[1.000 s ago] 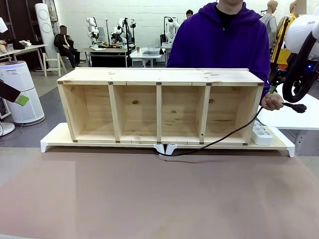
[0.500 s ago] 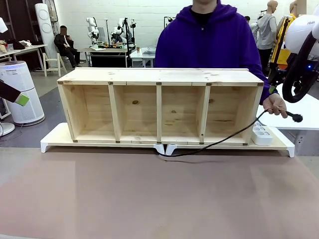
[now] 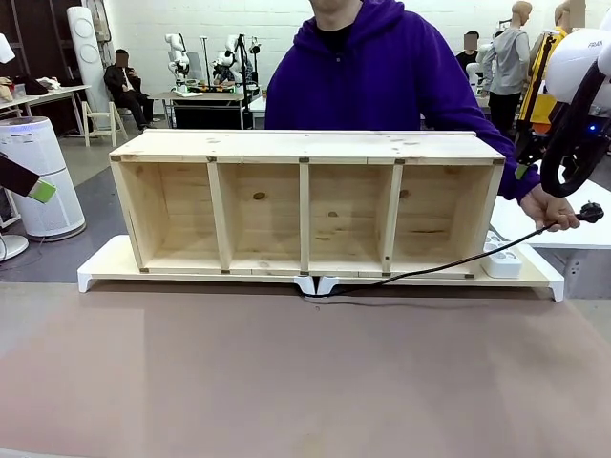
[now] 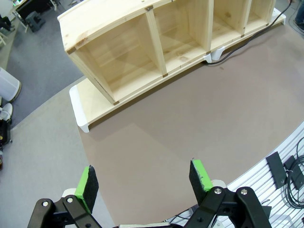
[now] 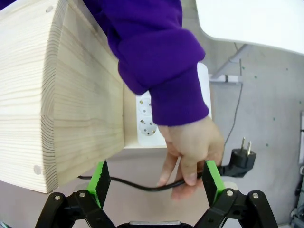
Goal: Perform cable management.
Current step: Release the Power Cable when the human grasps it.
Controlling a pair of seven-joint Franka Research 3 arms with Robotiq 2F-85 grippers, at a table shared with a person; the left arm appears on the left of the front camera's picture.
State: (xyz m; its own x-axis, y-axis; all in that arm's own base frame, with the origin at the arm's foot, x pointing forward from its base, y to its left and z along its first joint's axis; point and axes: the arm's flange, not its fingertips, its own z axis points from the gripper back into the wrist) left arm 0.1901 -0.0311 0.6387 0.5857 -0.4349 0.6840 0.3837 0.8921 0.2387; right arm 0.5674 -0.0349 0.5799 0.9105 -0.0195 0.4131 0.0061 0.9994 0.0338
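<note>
Cable: black cord, running from under the wooden shelf rightward and up to the person's hand; plug now lifted higher and farther right than a second ago, cord drawn tauter (judged: a handover is being offered). In the right wrist view the hand holds the cord between the wide-open right gripper. Left gripper: released, empty, well apart. Nearby: white power strip beside the shelf end; the person's fingers obstruct a clean grasp.
</note>
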